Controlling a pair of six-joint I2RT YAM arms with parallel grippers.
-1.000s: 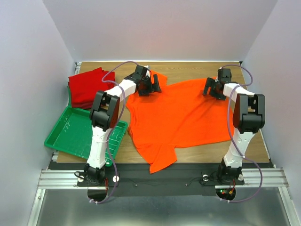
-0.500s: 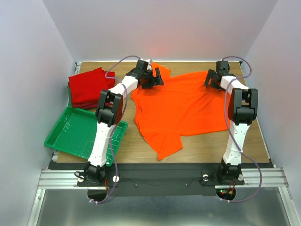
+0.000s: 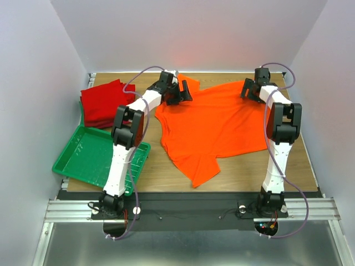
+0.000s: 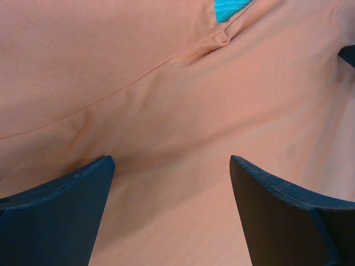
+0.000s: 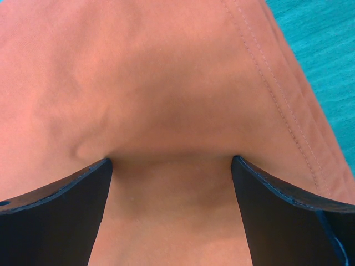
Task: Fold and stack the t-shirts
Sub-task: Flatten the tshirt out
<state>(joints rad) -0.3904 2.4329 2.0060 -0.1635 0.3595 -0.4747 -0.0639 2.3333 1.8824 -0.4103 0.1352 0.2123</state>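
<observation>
The bright orange t-shirt point(image 3: 213, 124) lies spread out, wrinkled, across the middle and far part of the table. My left gripper point(image 3: 184, 91) is at its far left corner. In the left wrist view the left gripper point(image 4: 169, 166) has its jaws wide apart right over the orange cloth point(image 4: 166, 83). My right gripper point(image 3: 247, 88) is at the shirt's far right corner. In the right wrist view the right gripper point(image 5: 172, 163) is also wide open, with cloth point(image 5: 166, 72) bulging between its fingers. A stack of folded deep red t-shirts point(image 3: 102, 102) lies at the far left.
A green plastic grid tray point(image 3: 89, 158) sits at the near left, beside the left arm. The walls stand close on the left, right and far sides. Bare wood shows along the near edge and at the right of the shirt.
Both arms have reached farther toward the back wall, and the orange shirt has slid away from the near edge with them. Little movement in the last half second.
</observation>
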